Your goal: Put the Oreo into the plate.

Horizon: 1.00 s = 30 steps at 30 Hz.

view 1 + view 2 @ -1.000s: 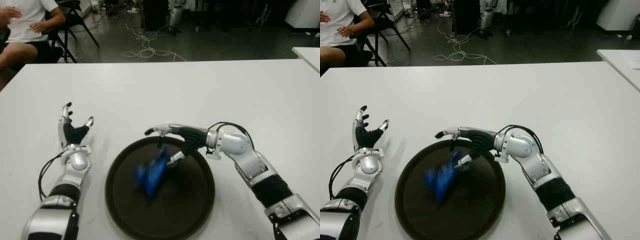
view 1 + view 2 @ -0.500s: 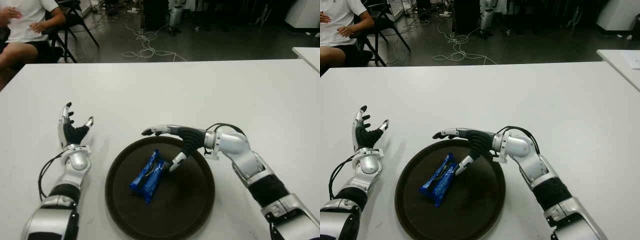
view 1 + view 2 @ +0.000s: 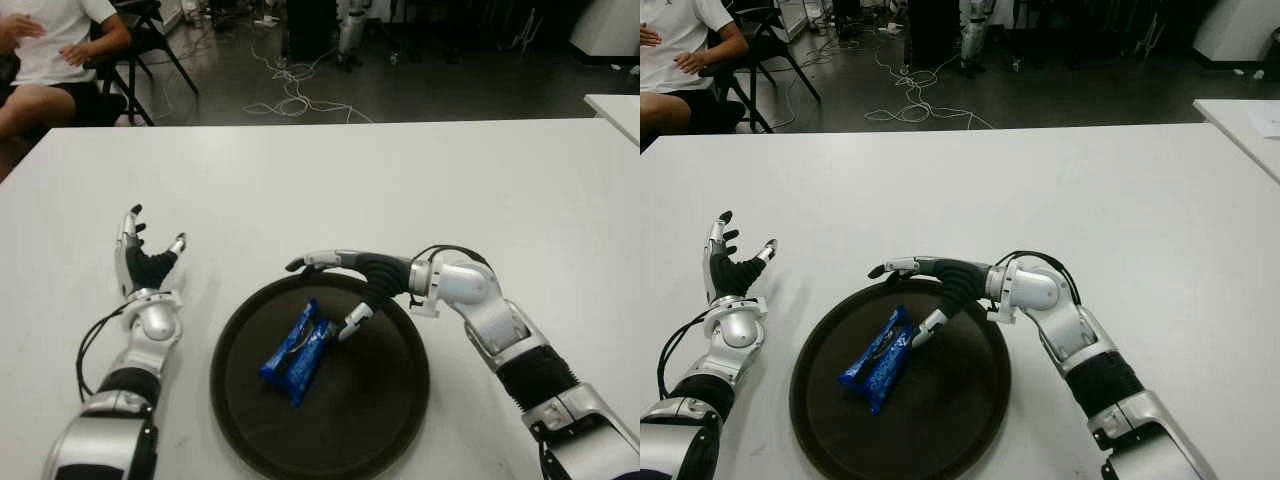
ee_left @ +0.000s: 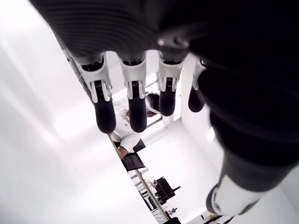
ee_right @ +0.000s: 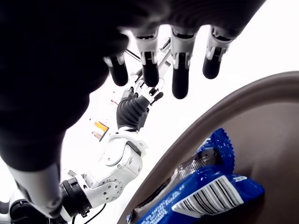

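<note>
Blue Oreo (image 3: 298,348) lies just beside right robot hand (image 3: 340,290).

Right hand (image 3: 335,282) outstretched, fingers spread; left hand (image 3: 145,258) upright, open.

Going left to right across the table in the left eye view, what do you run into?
Left hand, fingers spread and empty → Oreo packet lying in the dark plate → right hand, open over the plate's far side.
</note>
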Tool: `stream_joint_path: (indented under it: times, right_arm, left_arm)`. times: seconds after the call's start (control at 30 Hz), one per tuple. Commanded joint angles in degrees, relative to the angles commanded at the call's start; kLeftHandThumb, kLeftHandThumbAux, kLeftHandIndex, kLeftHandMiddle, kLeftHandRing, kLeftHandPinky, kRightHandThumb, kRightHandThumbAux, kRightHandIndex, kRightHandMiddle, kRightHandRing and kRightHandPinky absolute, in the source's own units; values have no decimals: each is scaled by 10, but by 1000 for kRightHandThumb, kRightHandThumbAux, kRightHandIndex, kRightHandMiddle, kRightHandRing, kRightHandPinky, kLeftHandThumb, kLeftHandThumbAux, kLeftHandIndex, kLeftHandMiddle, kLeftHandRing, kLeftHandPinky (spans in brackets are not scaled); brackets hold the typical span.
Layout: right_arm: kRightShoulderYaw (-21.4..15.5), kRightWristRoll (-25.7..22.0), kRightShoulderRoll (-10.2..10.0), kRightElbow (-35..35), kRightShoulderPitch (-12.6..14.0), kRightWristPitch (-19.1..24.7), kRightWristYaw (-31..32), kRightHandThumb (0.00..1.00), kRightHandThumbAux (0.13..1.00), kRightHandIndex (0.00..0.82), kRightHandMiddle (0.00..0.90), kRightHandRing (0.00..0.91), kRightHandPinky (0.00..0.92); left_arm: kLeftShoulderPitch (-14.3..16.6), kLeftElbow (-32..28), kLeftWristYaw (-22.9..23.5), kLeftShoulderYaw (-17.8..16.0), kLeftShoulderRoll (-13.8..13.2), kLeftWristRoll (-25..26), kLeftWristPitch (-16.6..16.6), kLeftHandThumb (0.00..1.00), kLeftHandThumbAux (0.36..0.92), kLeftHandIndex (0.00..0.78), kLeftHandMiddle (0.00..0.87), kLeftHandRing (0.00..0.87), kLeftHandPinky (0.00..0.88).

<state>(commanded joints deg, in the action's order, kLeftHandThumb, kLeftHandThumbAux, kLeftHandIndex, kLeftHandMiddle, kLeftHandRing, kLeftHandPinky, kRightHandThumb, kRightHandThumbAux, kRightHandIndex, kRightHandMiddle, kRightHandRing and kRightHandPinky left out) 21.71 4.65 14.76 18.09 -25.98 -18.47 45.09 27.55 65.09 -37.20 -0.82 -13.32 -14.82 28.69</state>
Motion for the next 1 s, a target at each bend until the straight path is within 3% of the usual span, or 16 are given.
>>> stream_joint_path:
  times: [0.43, 0.57, 1.0]
  right_arm:
    - [-9, -12, -11, 27, -6, -11, -2, 0, 689, 107, 127, 117, 93]
    - [-15, -12, -12, 31, -6, -16, -8, 0, 702, 107, 125, 118, 98]
    - [-71, -51, -23, 32, 2, -2, -38, 0, 792, 127, 142, 129, 102]
  left_arm:
    - [-1, -2, 5, 2, -1, -1, 4, 348, 770, 114, 113, 152, 250]
    - [-1, -2, 6, 2, -1, -1, 3, 347, 770, 111, 116, 147, 210]
    - [1, 1, 10, -2, 1, 5, 0, 305, 771, 111, 106, 123, 176]
